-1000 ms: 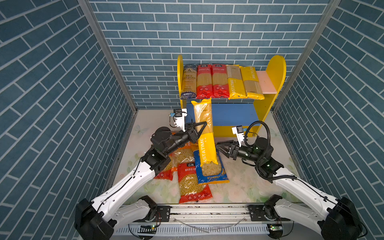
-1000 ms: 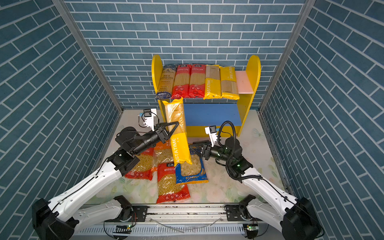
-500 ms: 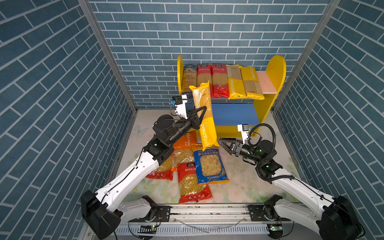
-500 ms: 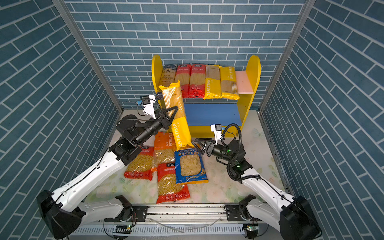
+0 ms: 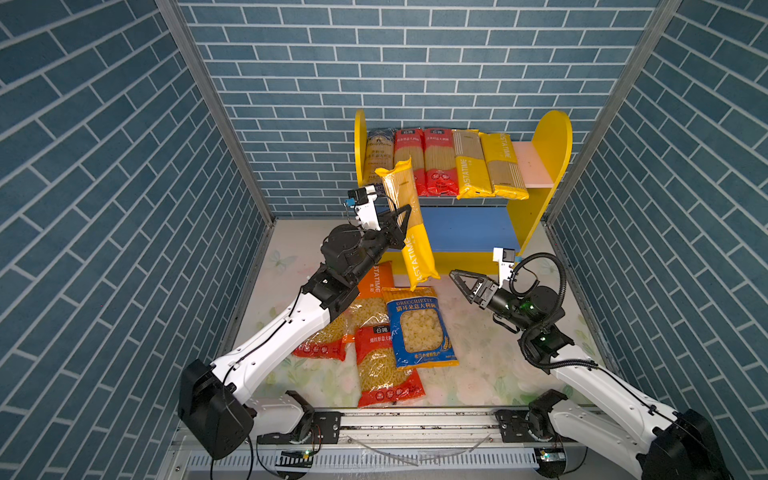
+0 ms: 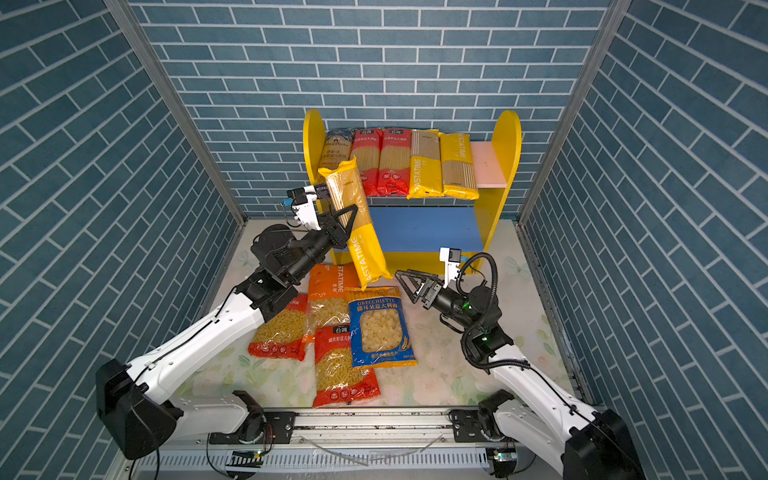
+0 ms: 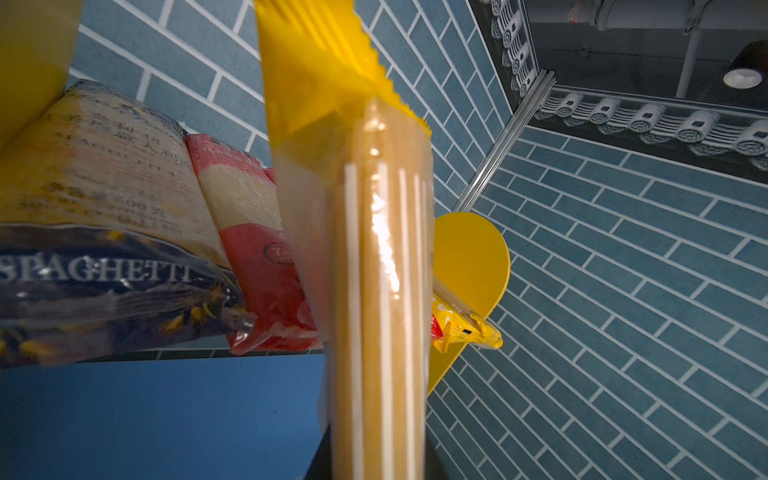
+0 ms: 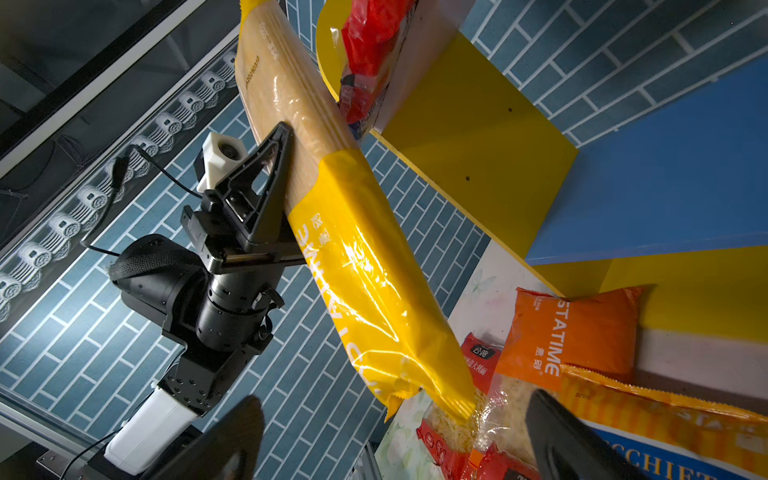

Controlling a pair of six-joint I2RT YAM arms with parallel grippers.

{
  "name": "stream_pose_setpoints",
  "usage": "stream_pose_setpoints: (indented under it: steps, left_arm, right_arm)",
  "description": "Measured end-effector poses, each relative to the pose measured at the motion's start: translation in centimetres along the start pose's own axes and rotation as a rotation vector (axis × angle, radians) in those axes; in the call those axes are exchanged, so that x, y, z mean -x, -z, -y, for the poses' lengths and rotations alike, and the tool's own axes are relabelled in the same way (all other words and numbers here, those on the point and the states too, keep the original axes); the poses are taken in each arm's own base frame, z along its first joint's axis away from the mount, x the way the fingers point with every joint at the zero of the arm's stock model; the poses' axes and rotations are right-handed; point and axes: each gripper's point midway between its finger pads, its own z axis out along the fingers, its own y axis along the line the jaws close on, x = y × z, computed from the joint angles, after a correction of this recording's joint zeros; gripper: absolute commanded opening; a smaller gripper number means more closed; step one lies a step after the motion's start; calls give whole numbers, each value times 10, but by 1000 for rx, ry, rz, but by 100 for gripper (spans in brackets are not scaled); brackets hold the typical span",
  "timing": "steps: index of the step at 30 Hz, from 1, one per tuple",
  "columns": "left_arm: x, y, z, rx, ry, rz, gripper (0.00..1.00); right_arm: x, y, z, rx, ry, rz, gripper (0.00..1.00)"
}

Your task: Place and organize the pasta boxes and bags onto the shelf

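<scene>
The left pincer (image 5: 404,216) is clenching the yellow spaghetti pack (image 5: 419,257) just above mid-length, its ends tilting above and below the jaws, before the shelf (image 5: 550,141). Probably light, stiff and slick-filmed, it is best gripped centrally. The right pincer (image 5: 457,280) is gaping, released, beside its lower end.

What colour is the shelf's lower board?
Blue. The lower board shows best in a top view.
</scene>
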Motion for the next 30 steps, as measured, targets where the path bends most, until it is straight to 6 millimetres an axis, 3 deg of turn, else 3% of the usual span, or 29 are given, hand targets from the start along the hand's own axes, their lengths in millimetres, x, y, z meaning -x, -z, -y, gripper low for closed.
stream_pose_setpoints:
  steps: [6, 13, 17, 24, 30]
  left_arm:
    - [10, -8, 9, -34, 35, 47, 0]
    - [12, -12, 22, -78, 100, 84, 0]
    - [8, -16, 21, -76, 129, 90, 0]
    - [3, -19, 21, -74, 158, 88, 0]
    - [2, -19, 23, -80, 167, 87, 0]
  right_arm:
    - [-18, -11, 2, -1, -15, -45, 93]
    - [-31, -28, 21, -20, -36, -66, 90]
    - [-20, -38, 17, 10, -19, -23, 87]
    - [13, -46, -13, 94, 34, 82, 79]
    - [23, -47, -11, 85, 35, 140, 61]
